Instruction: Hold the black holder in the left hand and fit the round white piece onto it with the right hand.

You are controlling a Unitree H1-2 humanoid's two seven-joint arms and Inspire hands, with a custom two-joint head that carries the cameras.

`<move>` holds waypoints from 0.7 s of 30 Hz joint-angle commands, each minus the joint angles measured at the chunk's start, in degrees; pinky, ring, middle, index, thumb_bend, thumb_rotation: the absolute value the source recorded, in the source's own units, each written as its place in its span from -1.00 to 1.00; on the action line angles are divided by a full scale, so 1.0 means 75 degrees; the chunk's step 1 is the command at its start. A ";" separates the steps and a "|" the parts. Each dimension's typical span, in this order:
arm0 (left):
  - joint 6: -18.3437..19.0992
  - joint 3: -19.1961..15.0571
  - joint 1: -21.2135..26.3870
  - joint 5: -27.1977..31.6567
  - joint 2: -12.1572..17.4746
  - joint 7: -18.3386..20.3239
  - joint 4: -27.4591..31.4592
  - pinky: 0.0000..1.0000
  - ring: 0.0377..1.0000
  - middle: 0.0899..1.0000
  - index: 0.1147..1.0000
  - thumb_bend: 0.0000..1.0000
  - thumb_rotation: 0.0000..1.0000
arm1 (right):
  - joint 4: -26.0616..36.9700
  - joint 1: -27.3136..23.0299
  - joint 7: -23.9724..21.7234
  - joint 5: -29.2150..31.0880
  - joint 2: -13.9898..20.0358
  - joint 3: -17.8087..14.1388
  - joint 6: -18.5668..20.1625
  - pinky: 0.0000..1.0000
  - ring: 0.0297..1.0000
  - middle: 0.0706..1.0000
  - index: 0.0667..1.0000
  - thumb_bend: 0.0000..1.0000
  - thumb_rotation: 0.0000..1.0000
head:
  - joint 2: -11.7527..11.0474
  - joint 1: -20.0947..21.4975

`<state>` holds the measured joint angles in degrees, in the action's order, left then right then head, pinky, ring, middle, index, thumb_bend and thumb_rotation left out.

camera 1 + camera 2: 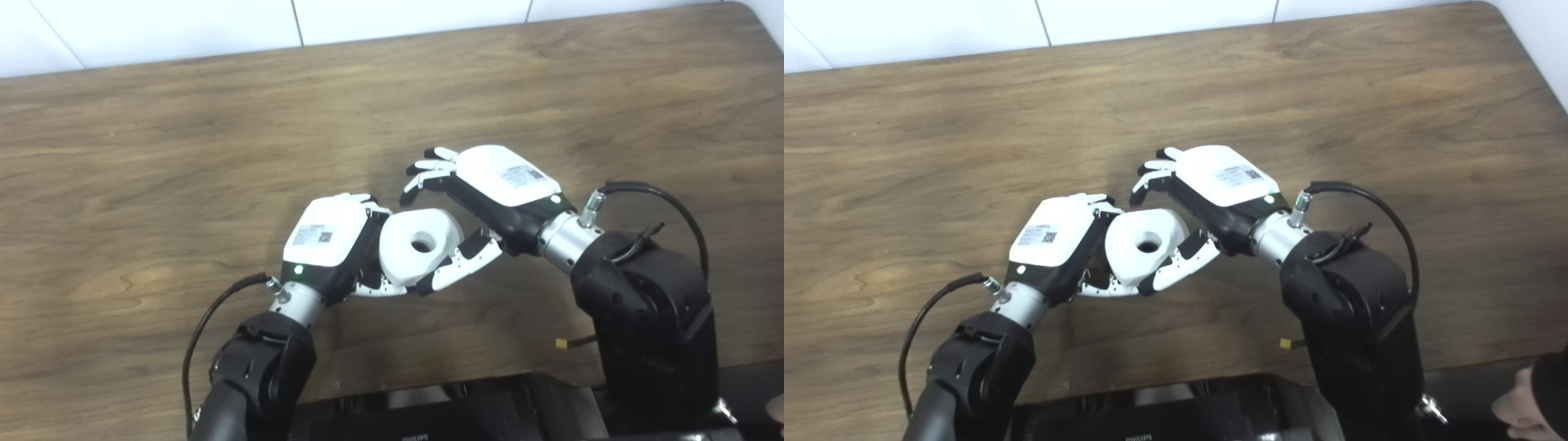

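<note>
Here, on the left, the left hand (pixel 327 242) is curled over something beneath its palm; the black holder is hidden under it, so I cannot tell whether it is truly grasped, though the fingers look closed around that spot. Just to its right, touching those fingers, sits the round white piece (pixel 419 245), a thick ring with a dark central hole facing up and slightly toward the camera, held just above the wooden counter (pixel 153 153). Further right, the right hand (pixel 484 196) arches over the piece: its thumb lies along the near lower rim, while the fingers (pixel 429 174) hang spread above the far side, apart from it, so the grip looks loosened rather than clenched. The piece appears rigid, light and smooth, probably a little slippery; taking it by opposite points on the outer rim would keep the hole clear for seating.
</note>
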<state>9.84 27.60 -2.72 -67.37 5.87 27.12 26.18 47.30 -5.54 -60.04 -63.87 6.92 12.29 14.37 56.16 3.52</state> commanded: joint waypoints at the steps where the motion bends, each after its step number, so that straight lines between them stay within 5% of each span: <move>1: -0.0008 0.0086 -0.0077 -0.0054 0.0029 0.0344 -0.0098 0.72 0.67 0.51 -0.16 0.04 -0.89 | 0.0306 -0.0216 0.0032 -0.0016 -0.0023 -0.0045 -0.0194 0.83 0.97 0.85 0.65 0.97 -0.03 | 0.0016 -0.0002; 21: 0.0008 0.0045 -0.0084 -0.0028 0.0042 0.0428 -0.0080 0.74 0.68 0.51 -0.16 0.04 -0.89 | 0.0891 -0.0734 -0.0900 0.0085 0.0245 -0.0519 -0.0398 0.90 1.00 0.96 0.85 1.00 0.08 | -0.0027 -0.0031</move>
<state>9.85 27.51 -2.71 -67.44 5.90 27.81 26.42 51.95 -9.29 -66.16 -63.89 8.49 9.18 12.42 55.90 3.25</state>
